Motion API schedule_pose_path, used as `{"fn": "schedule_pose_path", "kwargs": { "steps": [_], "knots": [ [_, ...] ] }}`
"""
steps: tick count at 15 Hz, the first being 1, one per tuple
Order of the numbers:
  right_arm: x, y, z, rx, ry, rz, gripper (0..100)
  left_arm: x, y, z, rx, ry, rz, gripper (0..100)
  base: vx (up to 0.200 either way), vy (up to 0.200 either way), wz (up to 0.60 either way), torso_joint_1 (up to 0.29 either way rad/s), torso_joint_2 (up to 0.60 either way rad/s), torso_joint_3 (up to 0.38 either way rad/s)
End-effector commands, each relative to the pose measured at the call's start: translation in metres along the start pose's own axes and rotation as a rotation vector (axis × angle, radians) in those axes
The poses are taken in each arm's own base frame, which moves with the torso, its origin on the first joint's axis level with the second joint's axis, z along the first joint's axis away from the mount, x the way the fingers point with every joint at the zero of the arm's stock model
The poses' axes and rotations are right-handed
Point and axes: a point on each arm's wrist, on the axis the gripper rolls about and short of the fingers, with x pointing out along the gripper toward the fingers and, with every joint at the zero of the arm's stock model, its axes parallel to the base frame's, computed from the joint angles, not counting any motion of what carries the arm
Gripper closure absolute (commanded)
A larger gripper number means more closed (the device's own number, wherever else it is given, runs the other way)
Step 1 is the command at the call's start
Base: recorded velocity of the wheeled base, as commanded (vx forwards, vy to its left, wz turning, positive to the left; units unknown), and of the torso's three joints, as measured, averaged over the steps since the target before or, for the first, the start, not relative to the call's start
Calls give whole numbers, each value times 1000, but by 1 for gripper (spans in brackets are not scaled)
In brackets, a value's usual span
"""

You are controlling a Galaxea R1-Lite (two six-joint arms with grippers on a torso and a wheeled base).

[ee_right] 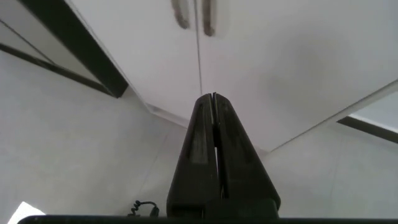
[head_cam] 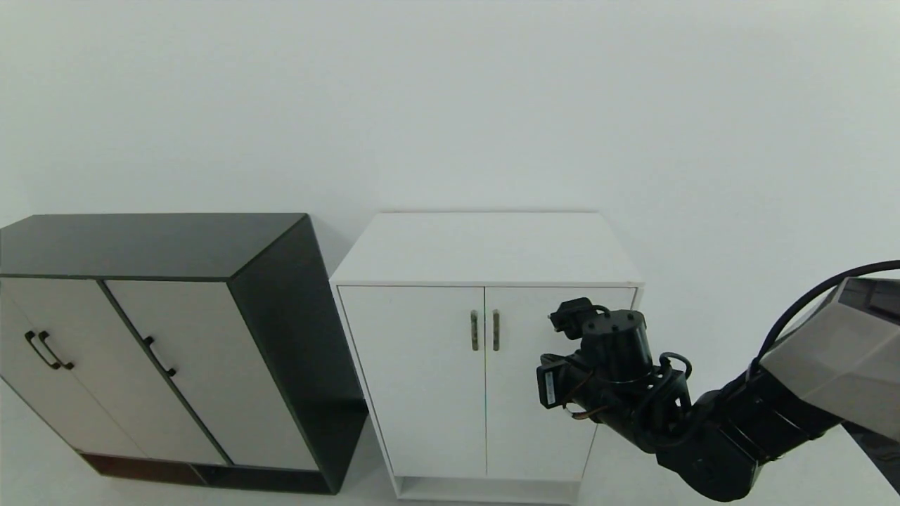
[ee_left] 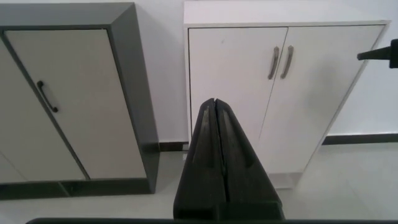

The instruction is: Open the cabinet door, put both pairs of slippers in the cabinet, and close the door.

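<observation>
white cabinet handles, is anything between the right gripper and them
Nothing visible stands between them. The right gripper, shut, hangs in front of the white cabinet, whose doors are closed. Only open space lies between it and the handles.

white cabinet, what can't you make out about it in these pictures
1. White cabinet interior: every view, hidden behind its two shut doors.
2. Its base: head view, partly cut off by the bottom edge.
3. Its handles: right wrist view, blurred and cut by the top edge.
4. Dark cabinet: head view, left side cut off by the edge.
</observation>
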Motion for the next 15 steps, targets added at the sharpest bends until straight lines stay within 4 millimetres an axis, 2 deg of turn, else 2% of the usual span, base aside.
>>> {"fn": "schedule_pose_path", "kwargs": {
  "steps": [1,2,6,11,15],
  "knots": [
    [4,1,-9,-5,27,-1,100,0,0,0,0,0,1,100,200,0,0,-2,2,12],
    [10,1,-14,-5,28,-2,100,0,0,0,0,0,1,100,200,0,0,2,2,-2],
    [42,-1,-21,15,-26,-8,100,0,0,0,-2,0,1,100,0,0,0,0,0,0],
    [71,-13,-8,46,-83,-6,100,0,0,0,-2,0,1,100,0,0,0,0,0,0],
    [84,-22,-1,60,-115,-29,100,0,0,0,-2,0,1,100,0,0,0,0,0,0]
  ]
}}
